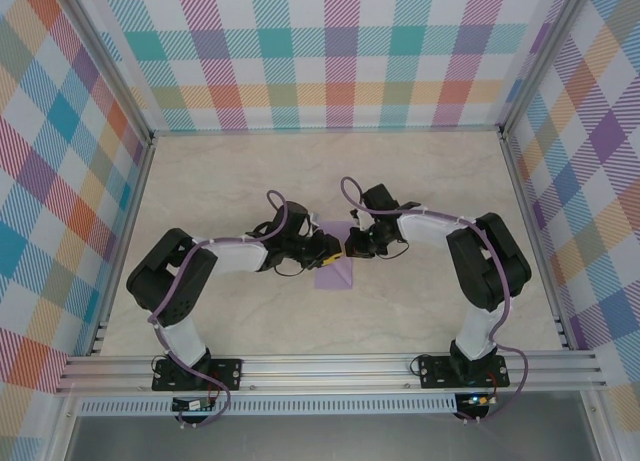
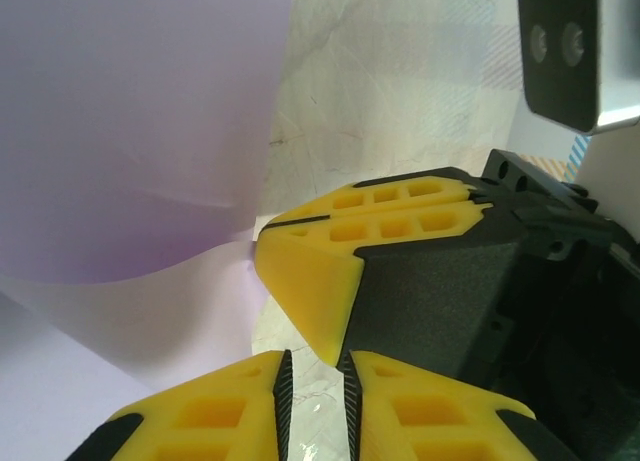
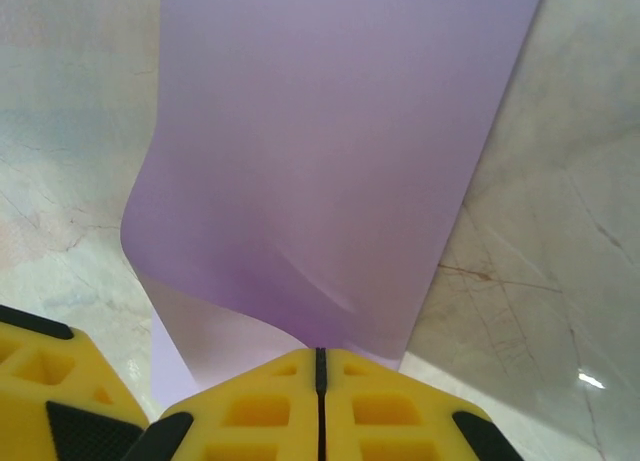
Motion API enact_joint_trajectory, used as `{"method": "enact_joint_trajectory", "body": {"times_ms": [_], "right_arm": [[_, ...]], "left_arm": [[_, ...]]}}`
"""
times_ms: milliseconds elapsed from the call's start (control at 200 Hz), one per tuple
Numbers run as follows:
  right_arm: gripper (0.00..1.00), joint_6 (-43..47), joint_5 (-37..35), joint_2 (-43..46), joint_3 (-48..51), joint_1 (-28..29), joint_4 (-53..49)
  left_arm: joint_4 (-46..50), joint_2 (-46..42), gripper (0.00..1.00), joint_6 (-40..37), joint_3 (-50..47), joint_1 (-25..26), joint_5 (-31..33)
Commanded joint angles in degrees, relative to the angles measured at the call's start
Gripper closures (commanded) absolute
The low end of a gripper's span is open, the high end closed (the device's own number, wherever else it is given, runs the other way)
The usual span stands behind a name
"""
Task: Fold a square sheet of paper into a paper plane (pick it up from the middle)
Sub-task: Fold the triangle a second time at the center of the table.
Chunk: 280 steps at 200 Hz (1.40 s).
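The square sheet of paper [image 1: 335, 274] is lavender and lies at the table's middle, between the two arms. Part of it curls up off the table [image 3: 320, 161]. My right gripper [image 3: 320, 356] is shut on the sheet's right edge, where the raised layer bends over the lower one. In the top view the right gripper [image 1: 352, 247] meets my left gripper [image 1: 328, 249] tip to tip above the paper. The left gripper [image 2: 315, 366] stands open by a narrow gap, with bare table showing between its pads. The right gripper's yellow fingers [image 2: 330, 271] sit just ahead of it, and the paper [image 2: 130, 131] rises to the left.
The marble table [image 1: 230, 181] is walled on three sides by plaid panels [image 1: 320, 51]. An aluminium rail [image 1: 330, 369] carrying both arm bases runs along the near edge. A yellow finger [image 3: 60, 401] of the left gripper sits at the lower left of the right wrist view.
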<state>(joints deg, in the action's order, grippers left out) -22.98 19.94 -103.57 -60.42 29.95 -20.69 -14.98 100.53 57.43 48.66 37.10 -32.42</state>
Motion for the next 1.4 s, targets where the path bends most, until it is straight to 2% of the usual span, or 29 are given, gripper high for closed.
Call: {"method": "enact_joint_trajectory", "body": {"times_ms": [0, 1395], "right_arm": [[0.93, 1.9, -0.1, -0.8, -1.5, -0.4, -1.0], [0.93, 2.2, -0.3, -3.9, -2.5, -0.6, -2.3]], "left_arm": [[1.5, 1.6, 0.78, -1.2, 1.7, 1.0, 0.4], [4.1, 5.5, 0.81, -2.7, 1.8, 1.1, 1.9]]}}
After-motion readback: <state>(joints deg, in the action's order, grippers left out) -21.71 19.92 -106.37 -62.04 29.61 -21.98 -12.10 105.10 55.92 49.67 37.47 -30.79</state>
